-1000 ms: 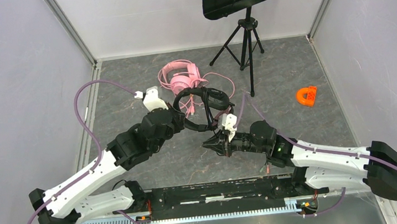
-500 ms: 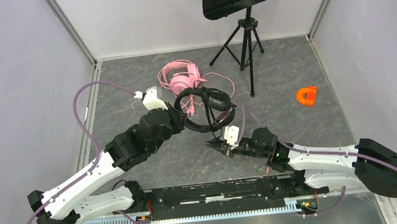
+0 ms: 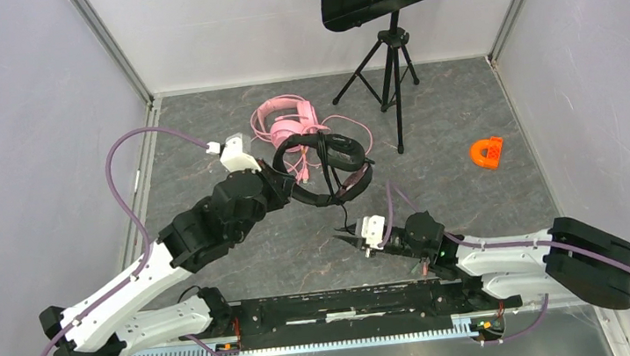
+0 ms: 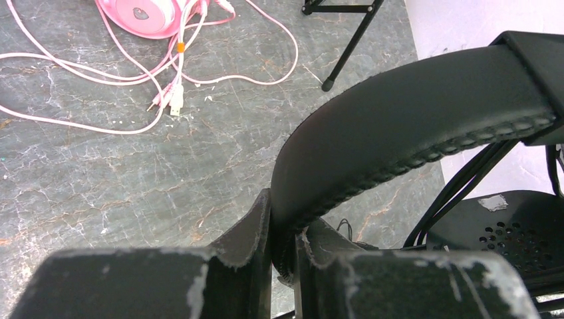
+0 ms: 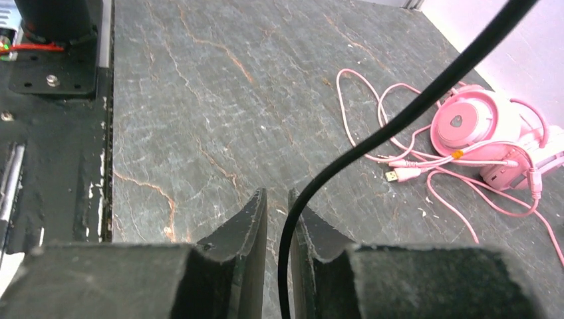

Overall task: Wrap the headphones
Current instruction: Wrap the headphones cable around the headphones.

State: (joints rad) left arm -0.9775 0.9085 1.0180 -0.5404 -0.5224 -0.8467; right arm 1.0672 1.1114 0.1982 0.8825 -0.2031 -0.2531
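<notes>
The black headphones (image 3: pixel 329 172) hang above the table, my left gripper (image 3: pixel 281 181) shut on their padded headband (image 4: pixel 412 113); in the left wrist view the band is pinched between the jaws (image 4: pixel 282 206). Their thin black cable (image 5: pixel 399 119) drops from the headset to my right gripper (image 3: pixel 344 238), low near the table's front. That gripper (image 5: pixel 277 196) stands slightly open, the cable loose in the gap against the right finger. The pink headphones (image 3: pixel 288 123) lie behind on the table, their pink cable (image 4: pixel 86 66) spread in loops.
A black music stand on a tripod (image 3: pixel 393 55) stands at the back, one leg reaching near the pink cable. A small orange plastic piece (image 3: pixel 487 153) lies at the right. Grey walls close off the left, right and back.
My right gripper has drawn back toward the near edge along the black cable and its jaws have parted a little. The left gripper has risen slightly with the black headphones.
</notes>
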